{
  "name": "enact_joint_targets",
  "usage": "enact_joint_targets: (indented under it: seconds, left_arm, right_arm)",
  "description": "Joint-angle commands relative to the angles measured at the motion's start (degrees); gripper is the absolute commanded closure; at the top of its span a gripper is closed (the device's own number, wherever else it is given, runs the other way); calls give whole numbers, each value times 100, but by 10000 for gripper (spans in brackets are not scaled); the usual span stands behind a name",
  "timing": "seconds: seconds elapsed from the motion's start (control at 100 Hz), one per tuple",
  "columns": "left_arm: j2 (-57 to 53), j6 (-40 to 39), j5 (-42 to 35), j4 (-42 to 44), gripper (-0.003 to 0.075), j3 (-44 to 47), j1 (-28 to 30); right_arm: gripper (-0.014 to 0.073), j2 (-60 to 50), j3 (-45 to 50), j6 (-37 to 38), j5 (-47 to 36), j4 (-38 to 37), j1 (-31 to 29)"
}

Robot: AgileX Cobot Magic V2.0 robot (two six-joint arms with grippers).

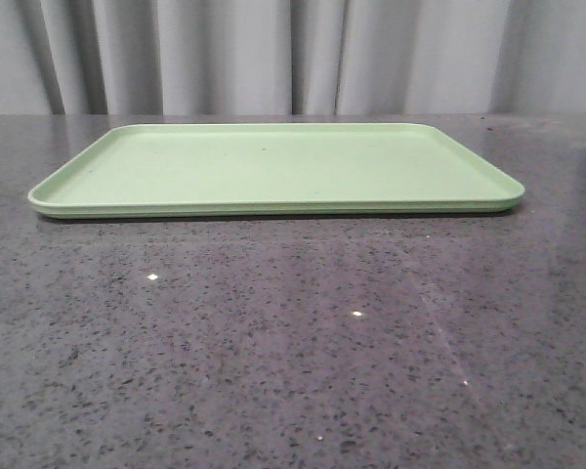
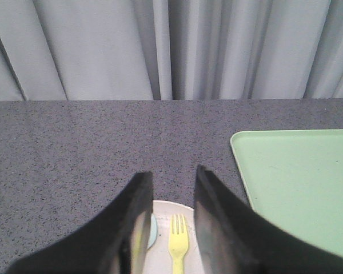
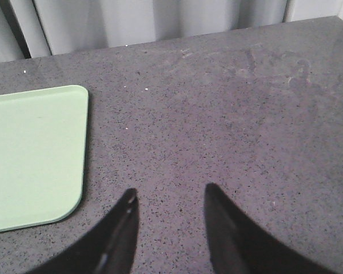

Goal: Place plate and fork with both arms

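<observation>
A dark speckled stone countertop (image 1: 293,371) stretched beneath me, with pale grey curtains (image 1: 293,54) hanging in folds along its far edge across the top of the front frame. The light-green tray (image 1: 273,168) lay flat in the middle of that frame, nothing on it. My left gripper (image 2: 172,178) hung with its fingers parted in a moderate gap, gripping nothing; through that gap, at the bottom centre of my left wrist frame, I saw the plate (image 2: 163,209) and on it the fork (image 2: 178,242), its long axis running up the frame, tines pointing toward the curtains. A pale blue utensil (image 2: 152,231) sat just beside it. My right gripper (image 3: 170,195) also stood apart and empty above bare counter.
</observation>
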Motion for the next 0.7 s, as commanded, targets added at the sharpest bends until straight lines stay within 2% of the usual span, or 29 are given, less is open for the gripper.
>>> enact_joint_targets:
  seconds: [0.0,0.12,0.55,0.69]
  left_arm:
    - [50,-54,-405,-56,377,-200,6]
    - [50,-54,-405,-56,301,-200,6]
    - [50,-54,-252,-187,302,-179,6]
    - [50,-54,-11,153,302,-229,6]
  right_arm:
    - [109,58,-206,-58,-314,-53,-10]
    - [74,53,-206,-58,-283,-53,-10]
    - [74,49,-200,-58,-346,47,-10]
    - [74,49,-200,-58,-314,133,-10]
